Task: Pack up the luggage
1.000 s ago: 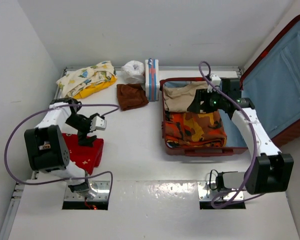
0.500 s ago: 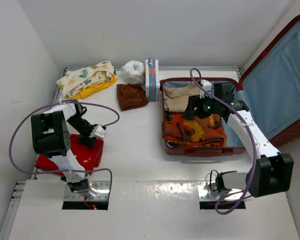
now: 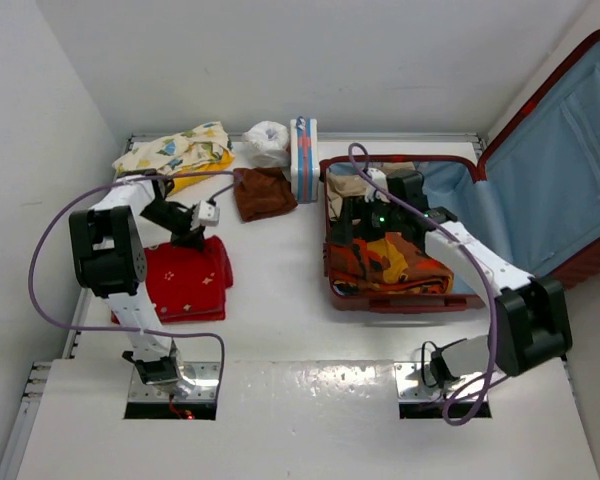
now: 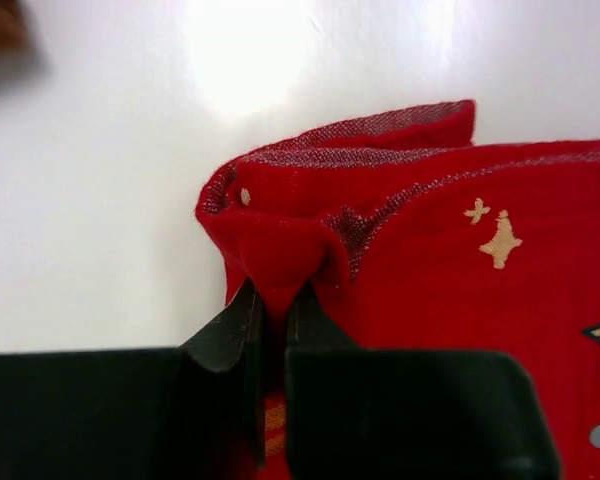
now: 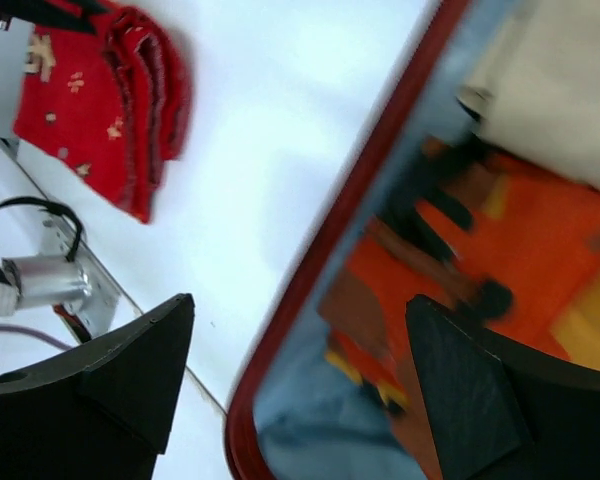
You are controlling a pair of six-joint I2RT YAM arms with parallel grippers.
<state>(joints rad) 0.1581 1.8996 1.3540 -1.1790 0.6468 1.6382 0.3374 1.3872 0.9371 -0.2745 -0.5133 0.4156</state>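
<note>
White tabletop (image 3: 280, 250): left gripper (image 4: 270, 305) is pinching a corner of folded red cloth (image 3: 185, 285), likely needing a high lift toward dark red hard-shell suitcase (image 3: 400, 303); right gripper (image 5: 298, 345) is gaping wide.

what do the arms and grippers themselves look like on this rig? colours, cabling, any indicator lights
Both match: the left arm and right arm have white links joined by boxy black joint housings. A purple cable loops loosely along each arm. The left gripper and right gripper have matte black, wedge-shaped fingers. A green light glows near the right wrist.
</note>
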